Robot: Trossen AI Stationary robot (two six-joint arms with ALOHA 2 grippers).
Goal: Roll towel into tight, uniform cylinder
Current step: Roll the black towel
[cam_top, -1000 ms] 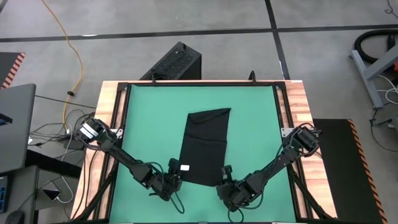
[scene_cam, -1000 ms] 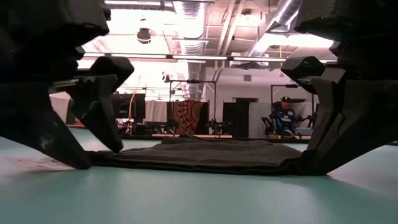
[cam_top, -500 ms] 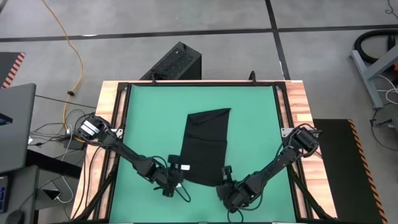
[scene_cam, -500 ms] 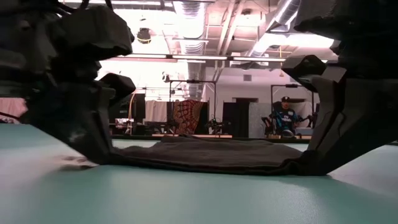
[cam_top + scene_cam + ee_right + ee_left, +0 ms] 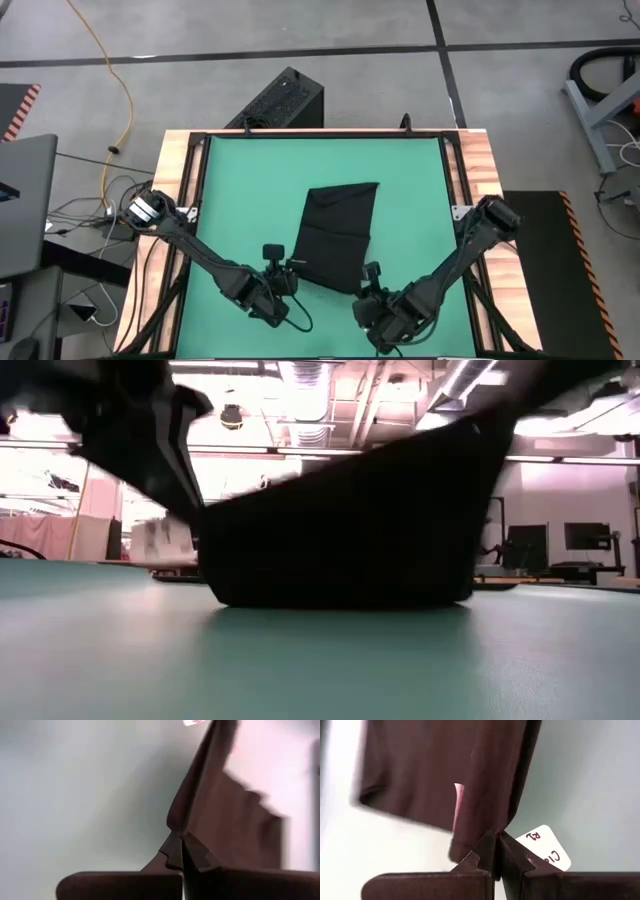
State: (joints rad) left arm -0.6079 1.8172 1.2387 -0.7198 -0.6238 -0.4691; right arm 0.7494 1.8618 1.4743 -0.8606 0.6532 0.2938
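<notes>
The black towel (image 5: 337, 236) is seen lying on the green mat (image 5: 240, 180) that covers the worktop (image 5: 482, 160), around the mat's middle, with its near edge lifted clear of the mat while the far part rests flat. That raised edge is held at both near corners: the left gripper (image 5: 283, 273) is closed on the corner beside the white tag (image 5: 543, 847), and the right gripper (image 5: 368, 282) is closed on the opposite corner, the jaws of each being pinched tight on a thin fold of cloth in the wrist views. In the low view the raised cloth is shown hanging as a dark sheet between the two arms, its top edge sloping up to the right. From this the towel is judged to be light, limp and easily creased; no shape will be kept unless tension is maintained across its width. A hold at the two corners of one short edge is judged to be the right one, since an even roll can be started only if both corners are carried level. A skewed or loose cylinder is to be expected if one corner slips or leads.
</notes>
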